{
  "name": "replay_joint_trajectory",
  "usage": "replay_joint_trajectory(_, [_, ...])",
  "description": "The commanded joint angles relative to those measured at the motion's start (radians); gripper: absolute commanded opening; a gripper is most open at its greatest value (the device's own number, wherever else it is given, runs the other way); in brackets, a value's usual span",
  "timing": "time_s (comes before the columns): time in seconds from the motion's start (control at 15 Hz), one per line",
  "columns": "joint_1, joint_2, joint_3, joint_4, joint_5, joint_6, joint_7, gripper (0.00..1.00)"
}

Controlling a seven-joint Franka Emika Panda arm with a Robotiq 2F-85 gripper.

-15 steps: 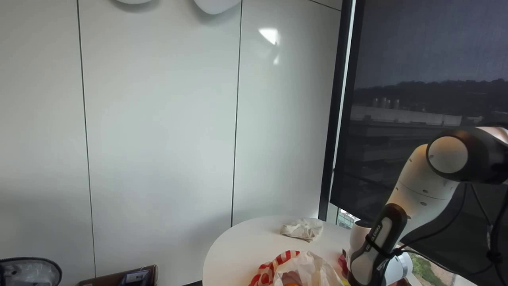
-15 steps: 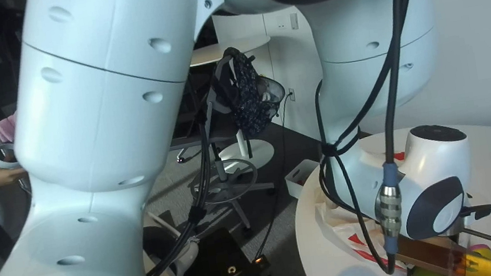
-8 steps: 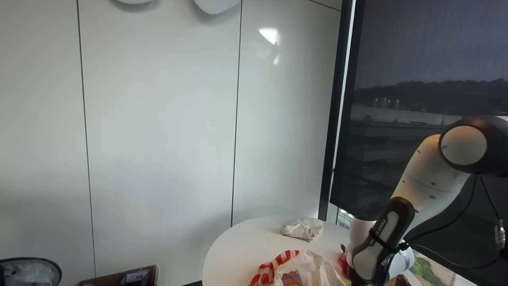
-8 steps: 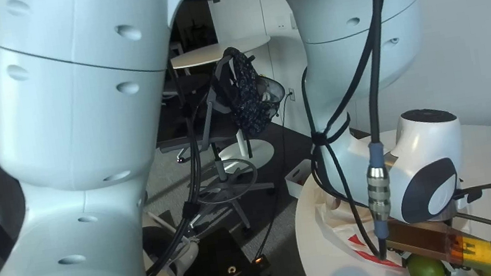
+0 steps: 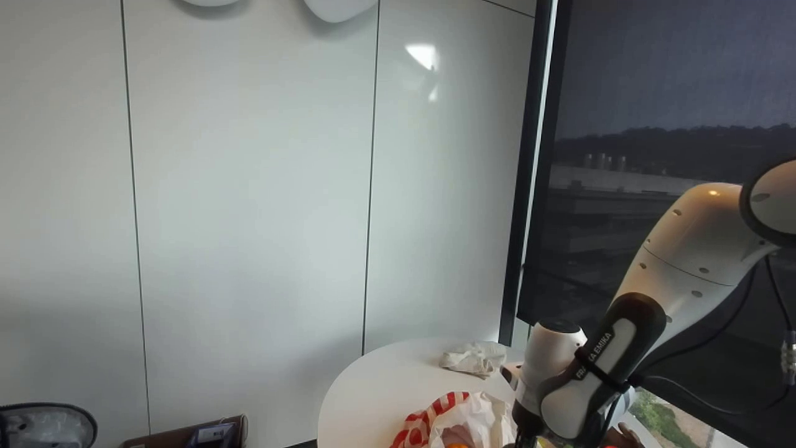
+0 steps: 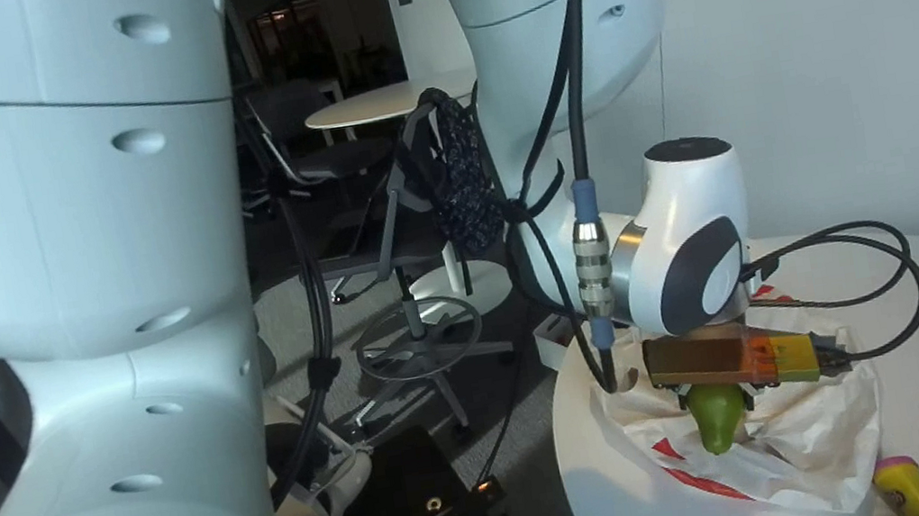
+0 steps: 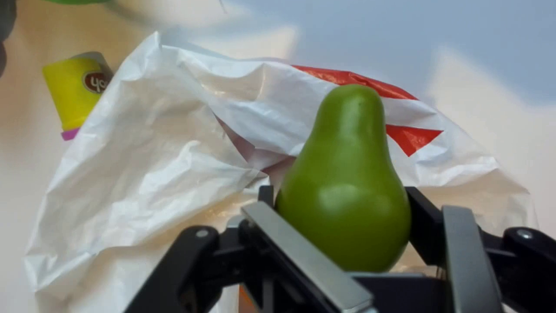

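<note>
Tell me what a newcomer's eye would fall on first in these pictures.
Most likely the green pear, large in the wrist view and clamped in the gripper over a crumpled white bag with red patches. Next might come the pale robot arm, filling the left side of an exterior view, and the bright yellow tub on the table, left of the bag in the wrist view.

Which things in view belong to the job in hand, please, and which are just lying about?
Probably in the job:
black-and-silver gripper
glossy green pear in its grip
red-marked white plastic bag beneath

Apparently lying about:
purple-lidded yellow cylindrical tub
crumpled off-white cloth
dark patterned fabric backpack
</note>
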State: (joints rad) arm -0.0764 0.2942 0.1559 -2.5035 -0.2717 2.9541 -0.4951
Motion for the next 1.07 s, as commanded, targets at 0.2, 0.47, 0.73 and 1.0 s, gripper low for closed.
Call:
replay_joint_trajectory(0.2, [0.175, 0.059, -0.074, 0.082, -0.133, 0.169, 0.038, 0.48])
replay_joint_trajectory(0.47, [0.346, 0.169, -0.202, 0.23, -0.193, 0.178, 0.089, 0.48])
replay_joint_trajectory(0.73, [0.44, 0.252, -0.277, 0.312, -0.175, 0.166, 0.112, 0.94])
replay_joint_trajectory(1.0, [0.485, 0.187, -0.353, 0.225, -0.177, 0.115, 0.119, 1.0])
